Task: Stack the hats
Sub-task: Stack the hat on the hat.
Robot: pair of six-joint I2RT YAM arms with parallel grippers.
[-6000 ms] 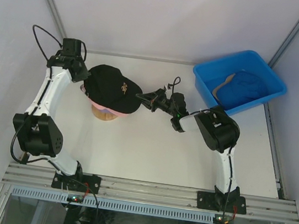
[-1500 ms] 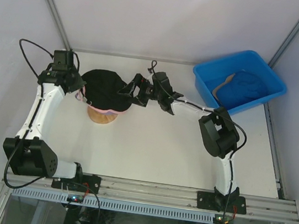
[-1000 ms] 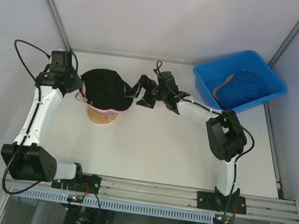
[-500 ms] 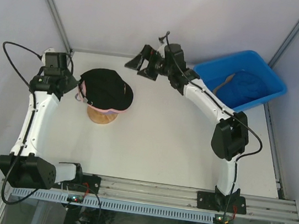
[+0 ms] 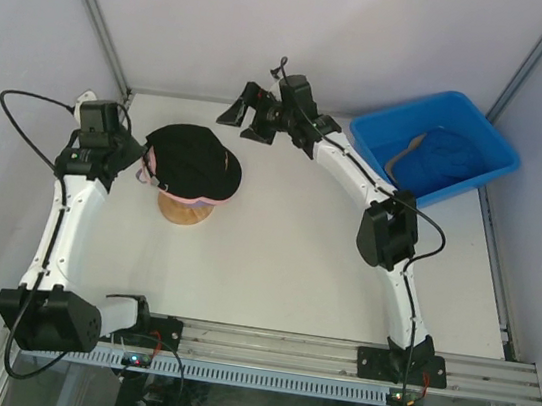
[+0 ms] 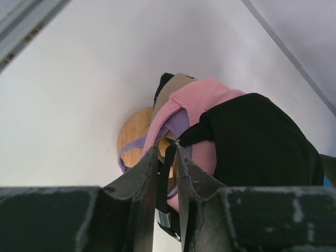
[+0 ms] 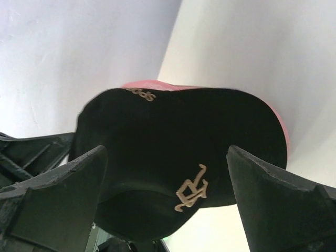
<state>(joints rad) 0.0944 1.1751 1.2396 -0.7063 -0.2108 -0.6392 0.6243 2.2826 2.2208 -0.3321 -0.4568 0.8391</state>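
The black hat [image 5: 191, 160] with a tan embroidered logo sits on top of a stack on the wooden stand [image 5: 186, 210]. Under it show a pink hat [image 6: 205, 100], a tan hat [image 6: 176, 86] and a purple strap [image 6: 131, 147]. My left gripper [image 5: 138, 162] is at the stack's left rear. In the left wrist view [image 6: 165, 148] its fingers stand narrowly apart, around the black hat's back strap [image 6: 167, 173] but not closed on it. My right gripper [image 5: 242, 120] hangs open behind the stack, facing the black hat [image 7: 178, 131] from a distance with nothing between its fingers. A blue hat [image 5: 444, 157] lies in the bin.
The blue plastic bin [image 5: 364, 133] stands at the back right corner. Metal frame posts and grey walls close in the table on the left, right and back. The right arm stretches diagonally across the back of the table.
My right gripper has let go of the black hat's brim and swung up and back toward the far wall. The left arm has shifted slightly left at the stack's rear.
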